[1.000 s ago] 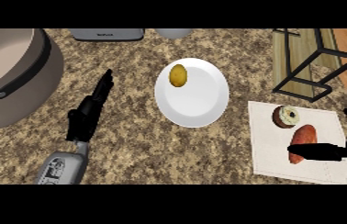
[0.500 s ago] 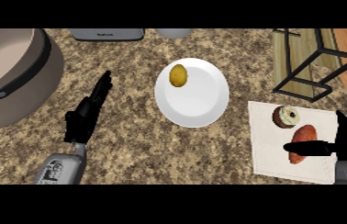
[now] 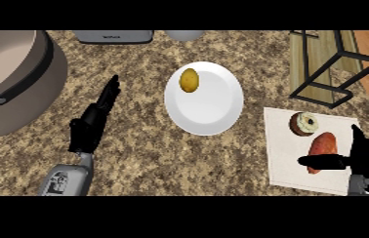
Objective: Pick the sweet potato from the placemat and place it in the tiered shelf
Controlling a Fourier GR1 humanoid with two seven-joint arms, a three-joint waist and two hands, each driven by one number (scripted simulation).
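The reddish-brown sweet potato (image 3: 323, 147) lies on the white placemat (image 3: 284, 159) at the lower right, just below a frosted donut (image 3: 304, 122). My right hand (image 3: 347, 160) comes in from the right edge and is open: its thumb (image 3: 317, 161) reaches across over the sweet potato's lower half and its fingers (image 3: 358, 140) stand along its right side. The tiered shelf (image 3: 324, 69), a black wire frame over wooden boards, stands at the upper right. My left hand (image 3: 92, 121) rests open on the counter at the left, fingers pointing up.
A white plate (image 3: 213, 108) in the middle carries a small yellow potato (image 3: 189, 80). A large beige pot (image 3: 25, 78) fills the left side. A grey appliance (image 3: 115, 36) and a pale round object (image 3: 184, 34) sit along the back edge.
My right hand has moved left, further over the placemat, so its thumb now reaches all the way across the sweet potato and its fingers show beside it. The left hand has not moved.
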